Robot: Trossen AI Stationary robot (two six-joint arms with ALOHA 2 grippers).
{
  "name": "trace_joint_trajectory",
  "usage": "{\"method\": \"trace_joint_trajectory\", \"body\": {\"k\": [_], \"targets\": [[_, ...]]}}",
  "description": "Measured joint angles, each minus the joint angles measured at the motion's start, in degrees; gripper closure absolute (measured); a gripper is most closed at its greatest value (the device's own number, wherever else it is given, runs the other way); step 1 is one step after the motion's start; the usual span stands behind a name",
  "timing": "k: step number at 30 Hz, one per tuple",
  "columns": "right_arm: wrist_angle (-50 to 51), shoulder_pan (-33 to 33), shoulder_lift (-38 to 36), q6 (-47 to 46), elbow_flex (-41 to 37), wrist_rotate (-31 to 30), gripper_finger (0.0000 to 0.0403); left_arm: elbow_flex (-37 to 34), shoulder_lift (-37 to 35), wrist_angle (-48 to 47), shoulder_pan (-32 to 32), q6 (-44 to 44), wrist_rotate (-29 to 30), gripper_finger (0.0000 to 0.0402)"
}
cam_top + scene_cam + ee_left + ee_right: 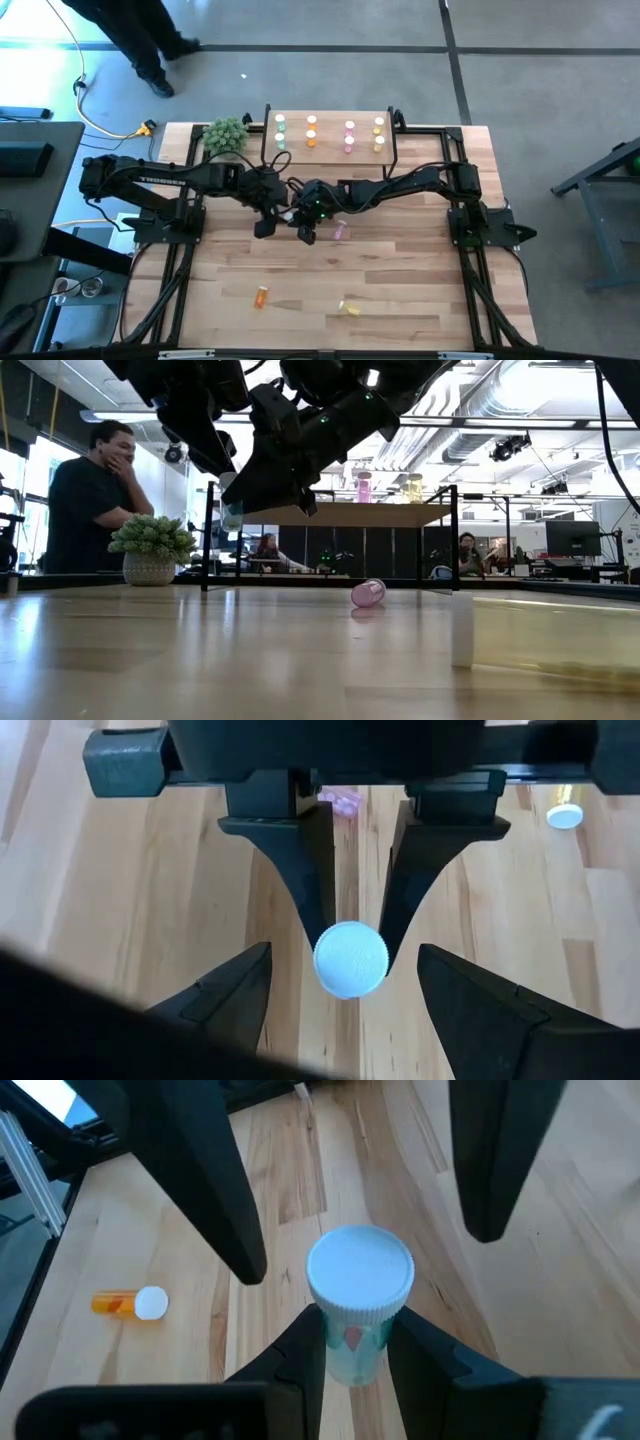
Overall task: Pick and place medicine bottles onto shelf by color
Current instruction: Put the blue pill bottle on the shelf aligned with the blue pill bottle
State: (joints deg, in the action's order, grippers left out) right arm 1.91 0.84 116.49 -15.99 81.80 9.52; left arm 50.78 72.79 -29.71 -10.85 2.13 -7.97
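Observation:
A green medicine bottle point(352, 1342) with a white cap point(350, 960) hangs over the middle of the table, with my right gripper point(355, 1325) shut on it. My left gripper point(345, 952) is open; its fingers point(215, 1190) stand on either side of the cap, apart from it. Both grippers meet at mid-table point(290, 215). A pink bottle point(342, 230) lies on its side just right of them. An orange bottle point(261, 296) and a yellow one point(349, 308) lie near the front edge. The shelf point(330, 150) at the back carries several upright bottles. My right gripper pinches the green bottle's body just below the cap point(350, 1348) between its two fingers. The fingers come from the table's right side, slanting down. The bottle is lifted clear of the table, its cap end pointing away from my right gripper, toward my left gripper.
A bushy green plant in a white pot point(226, 135) stands left of the shelf. On the shelf the bottles stand in rows of green point(280, 128), orange point(311, 130), pink point(349, 135) and yellow point(379, 133). A person point(90, 490) stands beyond the far-left corner.

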Motion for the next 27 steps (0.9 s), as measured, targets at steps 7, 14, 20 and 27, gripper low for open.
{"method": "trace_joint_trajectory", "body": {"k": [7, 14, 20, 27], "targets": [[-2.9, -0.1, 0.0, 0.9, 0.0, 0.0, 0.0324, 0.0, 0.0, -1.7, 0.0, 0.3, 0.0, 0.0161], [-3.5, -0.2, 0.0, 1.7, 0.0, 0.0, 0.0324, 0.0, 0.0, -2.2, 0.0, 0.3, -0.1, 0.0161], [-4.7, -0.6, 0.0, 2.8, 0.0, -0.2, 0.0324, 0.0, 0.0, -2.1, 0.0, 0.2, -0.2, 0.0161], [-4.7, -0.6, 0.0, 2.9, 0.0, -0.2, 0.0324, 0.0, 0.0, -2.1, 0.0, 0.2, -0.1, 0.019]]}}
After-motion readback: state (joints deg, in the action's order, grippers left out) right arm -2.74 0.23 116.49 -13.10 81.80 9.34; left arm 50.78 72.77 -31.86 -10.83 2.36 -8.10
